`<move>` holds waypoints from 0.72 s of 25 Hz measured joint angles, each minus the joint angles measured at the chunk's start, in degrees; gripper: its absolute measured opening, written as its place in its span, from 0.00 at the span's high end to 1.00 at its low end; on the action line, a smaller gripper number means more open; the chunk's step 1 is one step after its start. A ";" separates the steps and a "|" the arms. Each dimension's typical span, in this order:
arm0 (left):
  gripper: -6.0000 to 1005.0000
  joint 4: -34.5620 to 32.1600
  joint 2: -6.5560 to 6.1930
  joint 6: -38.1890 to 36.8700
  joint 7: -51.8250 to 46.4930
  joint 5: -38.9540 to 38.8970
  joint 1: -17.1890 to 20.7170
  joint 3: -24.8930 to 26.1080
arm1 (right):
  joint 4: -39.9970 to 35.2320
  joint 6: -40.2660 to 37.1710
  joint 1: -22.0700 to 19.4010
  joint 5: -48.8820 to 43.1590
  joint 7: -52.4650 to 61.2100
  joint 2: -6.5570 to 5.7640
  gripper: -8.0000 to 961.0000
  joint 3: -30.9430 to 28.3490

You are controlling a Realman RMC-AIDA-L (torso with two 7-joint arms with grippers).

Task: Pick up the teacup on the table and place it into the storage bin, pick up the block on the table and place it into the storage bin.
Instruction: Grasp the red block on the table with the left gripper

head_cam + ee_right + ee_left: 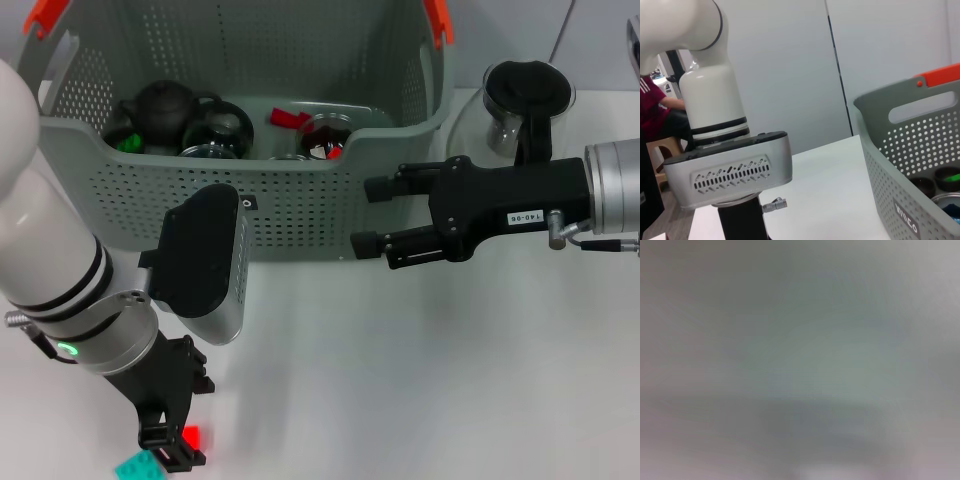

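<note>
The storage bin [300, 215], a grey-green perforated basket with orange-red tabs, stands at the back of the table and also shows in the right wrist view [900, 165]. Inside it sit a dark teapot [165, 108], glass cups [325, 138] and a red piece [290, 118]; I cannot tell which cup is the teacup. A red block [192, 437] lies at the table's near left edge. My left gripper [172, 447] points down right beside it. My right gripper [370, 215] hovers open and empty before the bin's front right wall.
A teal block [138, 466] lies next to the red one at the near edge. A clear glass pot [525, 100] with a black handle stands right of the bin, behind my right arm. The left wrist view is a grey blur.
</note>
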State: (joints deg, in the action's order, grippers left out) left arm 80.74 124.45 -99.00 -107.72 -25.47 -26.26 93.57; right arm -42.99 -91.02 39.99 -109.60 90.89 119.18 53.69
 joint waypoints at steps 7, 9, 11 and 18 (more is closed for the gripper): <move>0.22 0.32 -0.19 2.83 0.14 0.71 1.80 -2.37 | 0.01 0.12 0.00 0.01 -0.01 0.17 0.11 -0.02; 0.22 0.98 -0.17 3.25 0.14 1.47 2.64 -3.42 | 0.02 0.18 0.01 0.00 -0.02 0.22 0.11 -0.02; 0.22 1.67 -0.11 3.33 0.12 1.92 3.34 -4.34 | 0.02 0.22 0.05 0.01 -0.06 0.26 0.11 0.00; 0.22 2.02 0.00 3.40 0.02 2.08 3.65 -4.96 | 0.02 0.02 0.07 0.01 -0.19 0.35 0.11 -0.01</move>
State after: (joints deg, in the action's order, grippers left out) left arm 82.76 124.45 -95.60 -107.70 -23.40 -22.61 88.61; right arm -42.98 -91.00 40.06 -109.59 90.70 119.52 53.68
